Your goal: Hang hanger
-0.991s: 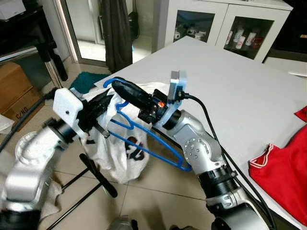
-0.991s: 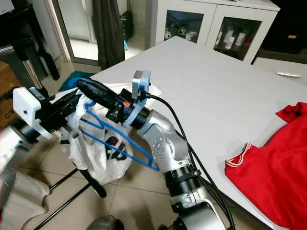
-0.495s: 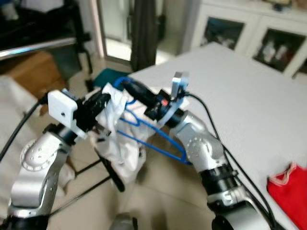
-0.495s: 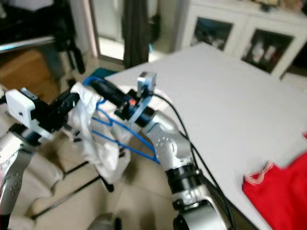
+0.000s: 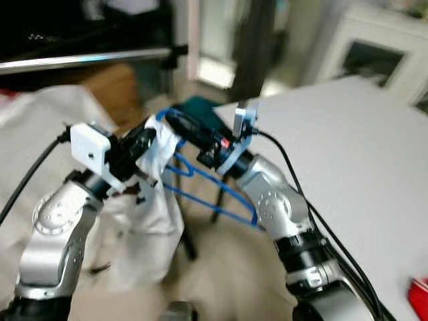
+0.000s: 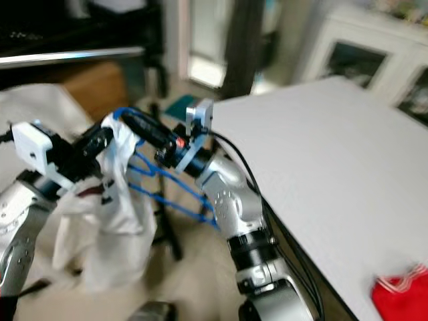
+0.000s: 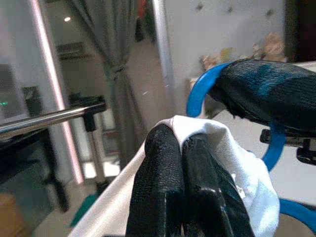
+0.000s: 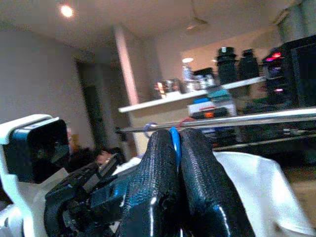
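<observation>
Blue hanger [image 5: 200, 184] is hanging in the air between your two arms, out past the near left corner of the white table [image 5: 361, 154] and above the floor, with a white garment [image 5: 150, 221] draped over it and drooping down. Your right gripper [image 5: 172, 119] is pinching the hanger's hook, its two black fingers [image 8: 168, 182] pressed together with the blue wire showing between them. Your left gripper [image 5: 148, 137] is closing on the white cloth near the hanger's shoulder, its fingers [image 7: 173, 187] shut tight around a fold of fabric. You are looking at a blurred scene, so exactly where the cloth sits on the hanger is hard to judge. A metal rail [image 5: 87, 59] is running across behind the grippers, well apart from the hook. A scrap of red cloth [image 6: 401, 294] is lying on the table's near right edge.
</observation>
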`<state>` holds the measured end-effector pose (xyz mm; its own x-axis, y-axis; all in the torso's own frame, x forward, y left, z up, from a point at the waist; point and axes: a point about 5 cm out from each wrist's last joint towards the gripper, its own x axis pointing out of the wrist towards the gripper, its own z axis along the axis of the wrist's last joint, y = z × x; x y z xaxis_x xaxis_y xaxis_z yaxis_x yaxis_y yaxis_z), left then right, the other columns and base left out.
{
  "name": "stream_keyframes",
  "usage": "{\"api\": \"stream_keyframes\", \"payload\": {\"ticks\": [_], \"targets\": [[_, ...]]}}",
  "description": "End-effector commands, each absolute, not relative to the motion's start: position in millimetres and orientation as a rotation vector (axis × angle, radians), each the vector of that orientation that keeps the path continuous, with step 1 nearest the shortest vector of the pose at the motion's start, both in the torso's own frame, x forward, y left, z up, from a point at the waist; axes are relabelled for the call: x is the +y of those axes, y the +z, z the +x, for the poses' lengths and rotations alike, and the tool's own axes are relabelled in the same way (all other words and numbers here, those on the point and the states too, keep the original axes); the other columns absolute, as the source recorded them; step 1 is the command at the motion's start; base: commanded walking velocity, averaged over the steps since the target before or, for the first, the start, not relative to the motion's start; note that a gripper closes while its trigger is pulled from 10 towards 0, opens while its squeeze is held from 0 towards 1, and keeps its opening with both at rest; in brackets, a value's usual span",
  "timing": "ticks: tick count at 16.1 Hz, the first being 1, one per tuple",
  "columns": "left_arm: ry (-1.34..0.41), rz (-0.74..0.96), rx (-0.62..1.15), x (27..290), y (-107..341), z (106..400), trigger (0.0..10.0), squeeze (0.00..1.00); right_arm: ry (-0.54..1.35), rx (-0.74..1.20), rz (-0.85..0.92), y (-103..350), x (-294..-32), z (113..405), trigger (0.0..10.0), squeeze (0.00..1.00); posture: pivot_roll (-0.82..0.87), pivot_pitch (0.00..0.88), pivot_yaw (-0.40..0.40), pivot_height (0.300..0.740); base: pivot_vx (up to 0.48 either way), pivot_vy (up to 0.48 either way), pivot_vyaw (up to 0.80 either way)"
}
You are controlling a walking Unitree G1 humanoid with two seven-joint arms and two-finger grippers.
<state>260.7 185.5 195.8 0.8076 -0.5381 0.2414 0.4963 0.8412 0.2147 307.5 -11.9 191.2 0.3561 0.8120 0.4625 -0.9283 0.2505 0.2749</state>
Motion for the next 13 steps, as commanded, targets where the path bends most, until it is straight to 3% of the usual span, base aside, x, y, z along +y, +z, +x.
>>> {"api": "stream_keyframes", "payload": {"ticks": [1, 8, 13], "targets": [[-0.587, 0.143, -0.324, 179, 200, 259, 10.0, 0.0, 1.173, -0.254, 0.548, 192, -14, 310, 10.0, 0.0, 0.14, 0.0, -0.018, 0.74, 0.0, 0.0, 0.7], [-0.652, 0.107, -0.248, 178, 189, 250, 10.0, 0.0, 1.034, -0.217, 0.554, 171, -31, 317, 10.0, 0.0, 0.15, 0.0, -0.025, 0.74, 0.0, 0.0, 0.0], [-0.669, 0.083, -0.171, 192, 181, 242, 10.0, 0.0, 0.844, -0.213, 0.511, 157, -55, 328, 10.0, 0.0, 0.15, 0.0, -0.03, 0.74, 0.0, 0.0, 0.0]]}}
